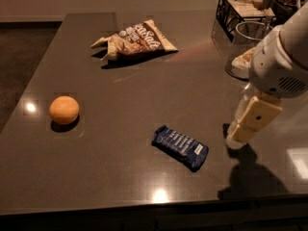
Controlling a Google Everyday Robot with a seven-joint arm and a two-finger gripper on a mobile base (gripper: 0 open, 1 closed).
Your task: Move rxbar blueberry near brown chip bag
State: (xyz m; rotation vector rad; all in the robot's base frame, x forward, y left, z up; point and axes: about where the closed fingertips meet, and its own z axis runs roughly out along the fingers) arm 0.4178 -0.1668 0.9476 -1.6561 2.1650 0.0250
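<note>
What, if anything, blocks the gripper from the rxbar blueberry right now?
Likely nothing, so probably yes. The gripper hangs just right of the rxbar blueberry, with only bare table between them. The orange, brown chip bag and glass jar sit well off that path.

A round orange [64,109] sat on the left of the dark, glossy table [202,88]. At the far right corner stood a black wire basket [222,9] holding pale boxes, with a clear glass container [240,37] just in front of it.
</note>
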